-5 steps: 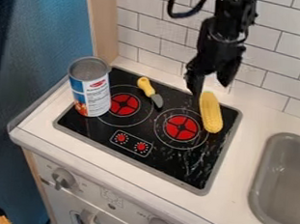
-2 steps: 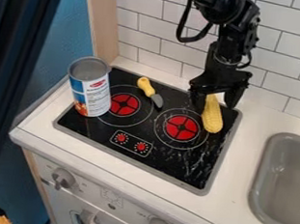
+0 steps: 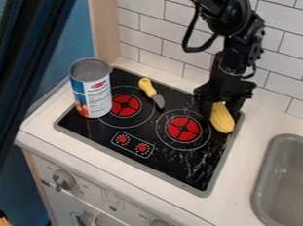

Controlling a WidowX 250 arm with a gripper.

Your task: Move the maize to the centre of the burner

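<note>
White Tile and Blue Wall Frame a Pale Counter

The top of the frame is lined with a white brick-tiled wall (image 3: pixel 154 18), bordered at upper left by a pale wooden panel (image 3: pixel 101 26). Blue wall (image 3: pixel 57 47) is seen farther left. A grey sink (image 3: pixel 293 169) is set into the white counter (image 3: pixel 248 195) at right; knobs are mounted on the cabinet front (image 3: pixel 90 191) at lower left and bottom centre.

Free room above right burner (image 3: pixel 183 129) — knife (image 3: pixel 151 92), can (image 3: pixel 92 89) leftward
</note>
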